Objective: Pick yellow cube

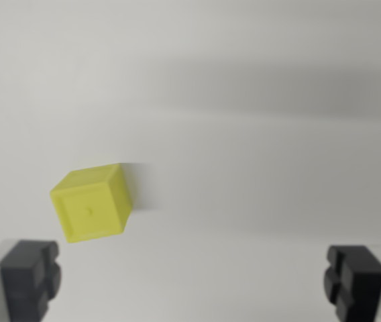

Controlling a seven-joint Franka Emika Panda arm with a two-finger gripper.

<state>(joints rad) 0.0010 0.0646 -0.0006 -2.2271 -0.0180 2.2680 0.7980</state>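
At the wrist view's left, low in the corner, stands a dark grey, blocky plastic finger pad [31,276] of the gripper [194,280], its top notched and its face ribbed. It rises from the bottom edge and is a little out of focus. Just above it and slightly toward the wrist view's right sits the small yellow plastic cube [92,202], resting on the plain white matte table surface [257,201]. The cube is turned at an angle to the camera, so that one broad face looks toward the lens while a narrower top face and a thin side face also show. A faint small mark lies near the middle of the broad face. A soft grey shadow trails from the cube toward the wrist view's right. The cube is apart from the left pad and does not touch it; it lies off the midline between the two pads, nearer the left one.

Moving on across the middle, there is only bare white surface, crossed higher up by a broad, blurred grey band of shadow.

At the wrist view's right, in the lower corner, stands the second dark grey finger pad [355,282], matching the first. The jaws are spread wide, with nothing held between them.
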